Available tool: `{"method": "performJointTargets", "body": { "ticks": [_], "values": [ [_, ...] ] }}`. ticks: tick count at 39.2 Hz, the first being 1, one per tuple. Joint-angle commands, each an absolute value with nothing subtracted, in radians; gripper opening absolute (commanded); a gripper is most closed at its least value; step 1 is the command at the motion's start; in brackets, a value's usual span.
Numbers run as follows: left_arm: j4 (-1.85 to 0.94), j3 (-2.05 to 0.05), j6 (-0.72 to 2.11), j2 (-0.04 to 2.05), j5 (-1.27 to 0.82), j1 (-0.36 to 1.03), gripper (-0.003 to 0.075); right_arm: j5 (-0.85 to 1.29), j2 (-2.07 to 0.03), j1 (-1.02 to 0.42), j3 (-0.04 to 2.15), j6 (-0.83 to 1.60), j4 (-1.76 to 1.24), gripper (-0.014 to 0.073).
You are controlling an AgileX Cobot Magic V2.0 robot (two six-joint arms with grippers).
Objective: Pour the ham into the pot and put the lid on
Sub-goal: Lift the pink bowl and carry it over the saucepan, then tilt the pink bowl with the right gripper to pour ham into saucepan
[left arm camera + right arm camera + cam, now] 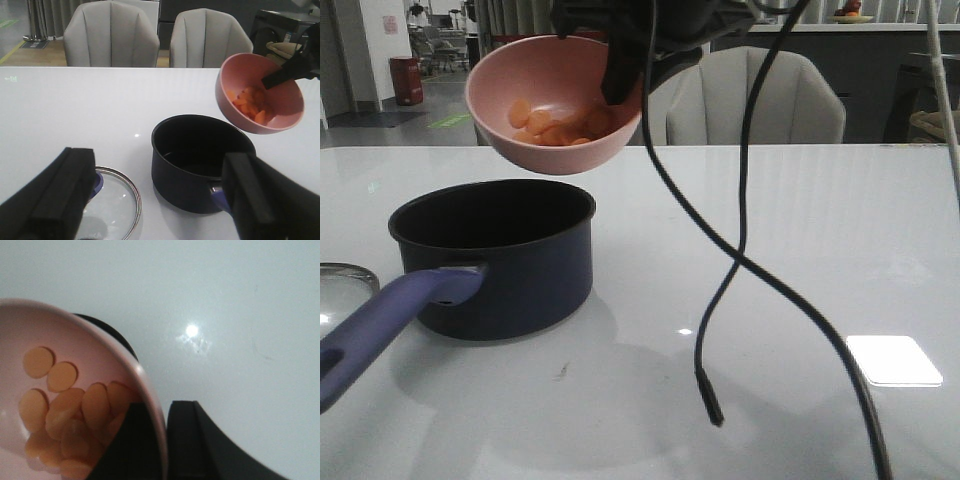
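My right gripper (620,75) is shut on the rim of a pink bowl (560,150) and holds it tilted in the air above the pot's far right side. Orange ham slices (555,125) lie inside the bowl; they also show in the right wrist view (65,410) and the left wrist view (252,104). The dark navy pot (505,260) stands on the table with its purple-blue handle (390,320) toward the front left; its inside looks black. The glass lid (112,200) lies flat left of the pot. My left gripper (160,200) is open above the lid and the pot's handle, holding nothing.
A black cable (740,260) hangs from the right arm down over the white table (800,220), right of the pot. Two grey chairs (112,35) stand behind the table's far edge. A bright light patch (893,360) lies at the front right.
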State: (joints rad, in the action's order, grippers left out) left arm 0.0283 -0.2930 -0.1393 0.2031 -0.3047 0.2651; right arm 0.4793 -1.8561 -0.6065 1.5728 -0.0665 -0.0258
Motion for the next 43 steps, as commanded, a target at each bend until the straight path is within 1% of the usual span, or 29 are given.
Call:
{"method": "performJointTargets", "body": {
  "ticks": [1,16,26,32,36,43],
  "values": [
    [0.030,-0.321,-0.140,0.221,-0.224,0.273,0.0564,0.290,-1.819,-0.620,1.612,-0.085,0.015,0.0137],
    [0.030,-0.321,-0.140,0.221,-0.224,0.273,0.0564,-0.106,-1.871,-0.653,1.593,-0.073,0.131,0.0137],
    [0.030,-0.321,-0.140,0.221,-0.224,0.273,0.0564,-0.518,-1.873,-0.654,1.429,0.056,0.131,0.0137],
    [0.028,-0.321,-0.140,0.221,-0.224,0.273,0.0564,-0.900,-1.908,-0.654,1.320,0.243,0.131,0.0137],
    [0.028,-0.321,-0.140,0.221,-0.224,0.273,0.0564,-1.088,-1.943,-0.654,1.278,0.366,0.131,0.0137],
    [0.028,-0.321,-0.140,0.221,-0.224,0.273,0.0564,-1.116,-1.981,-0.654,1.274,0.518,0.127,0.0137]
  ]
}}
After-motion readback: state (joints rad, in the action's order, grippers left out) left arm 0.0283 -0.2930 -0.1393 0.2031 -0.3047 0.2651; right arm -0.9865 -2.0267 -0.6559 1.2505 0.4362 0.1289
